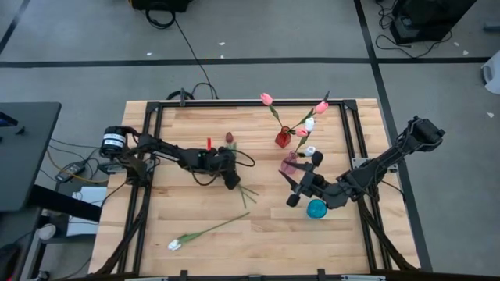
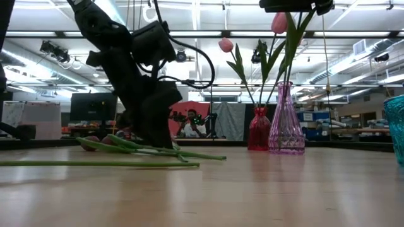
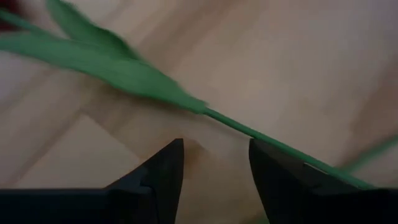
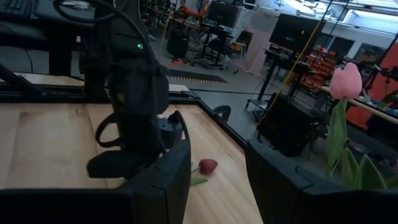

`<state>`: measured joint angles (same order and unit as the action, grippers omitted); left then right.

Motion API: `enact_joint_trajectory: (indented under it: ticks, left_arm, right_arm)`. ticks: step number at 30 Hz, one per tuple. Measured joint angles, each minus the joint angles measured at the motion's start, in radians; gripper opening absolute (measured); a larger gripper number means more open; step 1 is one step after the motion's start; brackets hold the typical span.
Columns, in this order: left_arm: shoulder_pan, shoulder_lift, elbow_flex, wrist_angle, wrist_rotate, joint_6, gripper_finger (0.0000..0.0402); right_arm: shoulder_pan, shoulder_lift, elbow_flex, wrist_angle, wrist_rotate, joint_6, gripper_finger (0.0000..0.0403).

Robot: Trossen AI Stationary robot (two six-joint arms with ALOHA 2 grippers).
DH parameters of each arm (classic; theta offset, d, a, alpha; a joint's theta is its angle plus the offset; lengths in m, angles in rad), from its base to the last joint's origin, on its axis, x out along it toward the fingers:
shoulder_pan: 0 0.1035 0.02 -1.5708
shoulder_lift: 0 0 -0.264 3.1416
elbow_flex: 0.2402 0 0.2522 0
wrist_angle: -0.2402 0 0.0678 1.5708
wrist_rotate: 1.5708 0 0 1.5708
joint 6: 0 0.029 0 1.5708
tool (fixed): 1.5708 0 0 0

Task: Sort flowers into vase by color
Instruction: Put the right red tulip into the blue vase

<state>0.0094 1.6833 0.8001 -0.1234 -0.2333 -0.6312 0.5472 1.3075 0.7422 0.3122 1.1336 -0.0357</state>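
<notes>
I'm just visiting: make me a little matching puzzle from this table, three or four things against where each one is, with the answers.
Things:
1. white tulip
2. red vase
3. teal cup
4. left gripper

Places:
A. under the right arm
B. lying alone near the table's front edge
C. down over green stems at mid-table
D. holding pink flowers

Pairs: 1-B, 2-D, 3-A, 4-C

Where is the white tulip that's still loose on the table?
In the high view the white tulip lies alone near the table's front edge on the left arm's side, its stem angling up toward the left gripper, well clear of the vases.
</notes>
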Motion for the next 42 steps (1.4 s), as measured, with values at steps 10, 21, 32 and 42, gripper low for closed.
enact_joint_trajectory:
  ticks: [10, 21, 32, 42]
  left_arm:
    - [-0.025, -0.002, 0.0, 0.017, 0.006, -0.106, 0.019]
    - [-0.023, 0.005, 0.0, 0.09, -0.057, -0.162, 0.0194]
    - [0.018, 0.024, 0.0, 0.068, 0.03, -0.209, 0.0194]
    - [0.016, 0.023, 0.002, 0.08, 0.168, -0.242, 0.0193]
  right_arm:
    - [0.003, 0.0, 0.0, -0.001, -0.001, 0.026, 0.0162]
    - [0.003, 0.0, 0.0, 0.0, -0.044, 0.041, 0.0162]
    - [0.003, 0.0, 0.0, 0.001, -0.058, 0.041, 0.0161]
    - [0.003, 0.0, 0.0, 0.0, -0.062, 0.045, 0.0161]
